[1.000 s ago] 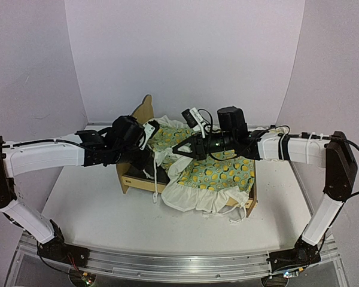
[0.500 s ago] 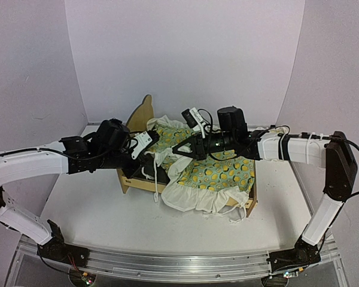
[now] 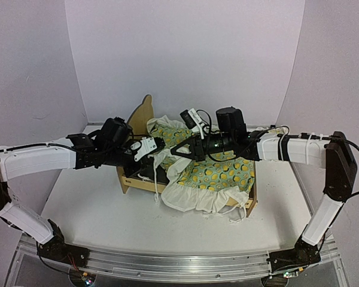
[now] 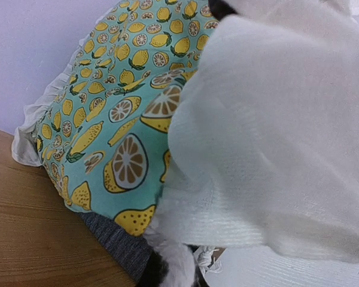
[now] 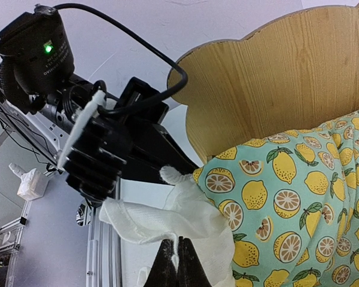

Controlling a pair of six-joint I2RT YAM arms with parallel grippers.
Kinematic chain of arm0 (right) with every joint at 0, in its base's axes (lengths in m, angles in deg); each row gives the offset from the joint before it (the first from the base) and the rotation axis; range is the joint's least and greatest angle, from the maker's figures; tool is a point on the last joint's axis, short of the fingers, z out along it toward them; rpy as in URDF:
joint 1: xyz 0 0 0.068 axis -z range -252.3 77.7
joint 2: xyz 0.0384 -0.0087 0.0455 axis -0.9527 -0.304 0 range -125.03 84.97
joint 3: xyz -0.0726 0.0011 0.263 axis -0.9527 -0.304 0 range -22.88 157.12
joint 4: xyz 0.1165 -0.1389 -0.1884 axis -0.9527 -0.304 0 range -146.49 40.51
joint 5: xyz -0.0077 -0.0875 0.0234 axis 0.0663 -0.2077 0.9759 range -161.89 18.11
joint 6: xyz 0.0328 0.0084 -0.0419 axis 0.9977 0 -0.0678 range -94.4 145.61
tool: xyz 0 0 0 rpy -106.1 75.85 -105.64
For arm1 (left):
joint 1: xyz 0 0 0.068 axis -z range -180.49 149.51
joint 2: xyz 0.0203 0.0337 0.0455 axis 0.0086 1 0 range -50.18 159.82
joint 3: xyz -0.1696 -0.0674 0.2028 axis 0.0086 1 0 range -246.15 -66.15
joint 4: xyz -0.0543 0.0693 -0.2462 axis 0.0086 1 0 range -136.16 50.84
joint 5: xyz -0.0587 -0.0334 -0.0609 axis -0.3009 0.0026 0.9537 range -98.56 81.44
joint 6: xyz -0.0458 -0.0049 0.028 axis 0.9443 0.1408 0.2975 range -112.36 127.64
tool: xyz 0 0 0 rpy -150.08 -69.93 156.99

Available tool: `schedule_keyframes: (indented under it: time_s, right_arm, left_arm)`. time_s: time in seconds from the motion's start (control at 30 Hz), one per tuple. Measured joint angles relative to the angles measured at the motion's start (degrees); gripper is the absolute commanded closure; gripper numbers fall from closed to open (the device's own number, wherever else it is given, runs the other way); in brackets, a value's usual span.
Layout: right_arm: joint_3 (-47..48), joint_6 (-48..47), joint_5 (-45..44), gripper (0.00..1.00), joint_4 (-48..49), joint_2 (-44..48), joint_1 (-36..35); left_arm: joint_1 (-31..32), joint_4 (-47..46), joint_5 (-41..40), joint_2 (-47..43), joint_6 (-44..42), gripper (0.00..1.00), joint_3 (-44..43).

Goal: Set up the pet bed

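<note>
The pet bed (image 3: 142,113), a plywood frame with a tall curved headboard (image 5: 275,84), stands mid-table. Its grey mattress pad (image 4: 116,245) shows under lemon-print fabric. The lemon-print blanket (image 3: 224,173) covers the bed's right part, with its white ruffle (image 3: 194,200) hanging over the front rail. The same blanket reaches up by the headboard. My right gripper (image 5: 178,254) is shut on a lifted fold of the blanket's white ruffle (image 5: 161,218) over the bed's left half. My left gripper (image 4: 170,269) is close beside it (image 3: 157,145), shut with white ruffle cloth (image 4: 275,131) between its fingers.
White walls close in the table at the back and sides. The metal rail (image 3: 179,266) with both arm bases runs along the near edge. The left arm's wrist (image 5: 107,155) fills the left of the right wrist view. Loose white ties (image 3: 239,215) hang at the bed's front right corner.
The left gripper has moved a little toward the near edge, staying close by the right gripper. The right gripper has stayed in place, still gripping the ruffle.
</note>
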Motion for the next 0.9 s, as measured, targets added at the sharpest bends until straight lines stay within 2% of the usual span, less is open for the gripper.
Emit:
schedule_keyframes:
  time_s: [0.2,0.57,0.9]
  right_arm:
    - [0.0,0.0,0.0,1.0,0.0,-0.2,0.0]
    - [0.0,0.0,0.2,1.0,0.0,-0.6,0.0]
    - [0.0,0.0,0.7,1.0,0.1,-1.4,0.0]
  left_arm:
    - [-0.6,-0.9,-1.3,2.3,-0.8,1.0,-0.3]
    - [-0.8,-10.1,-4.5,2.5,-0.7,1.0,1.9]
    - [-0.8,-13.1,-2.3,2.1,3.1,1.0,10.4]
